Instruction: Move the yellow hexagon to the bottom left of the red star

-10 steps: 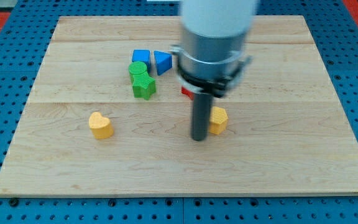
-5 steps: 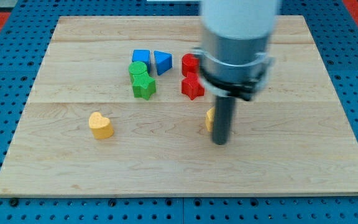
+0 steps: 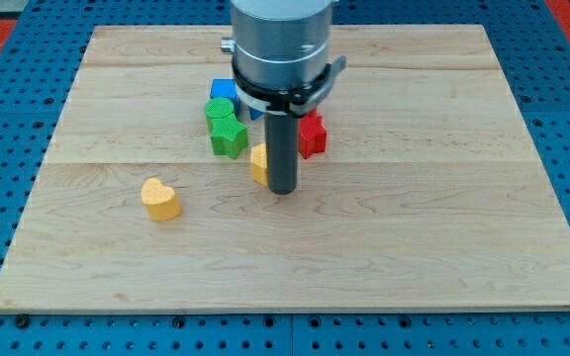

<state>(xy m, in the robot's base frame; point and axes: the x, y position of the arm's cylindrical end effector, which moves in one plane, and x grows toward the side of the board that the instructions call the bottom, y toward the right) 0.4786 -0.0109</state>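
The yellow hexagon [image 3: 258,163] lies near the board's middle, mostly hidden behind my rod; only its left edge shows. My tip [image 3: 282,190] rests on the board against the hexagon's right side. The red star [image 3: 312,135] sits just up and right of the hexagon, partly hidden by the rod. The hexagon is to the star's lower left.
A green star [image 3: 230,137] and a green round block [image 3: 220,109] sit left of the hexagon, with a blue block [image 3: 224,90] above them. A yellow heart [image 3: 160,199] lies at the lower left. The arm's body hides blocks behind it. The wooden board [image 3: 443,237] sits on blue pegboard.
My tip swung from the hexagon's left side round to its right, then slid left. The hexagon moved left with it, from below right of the red star to its lower left.
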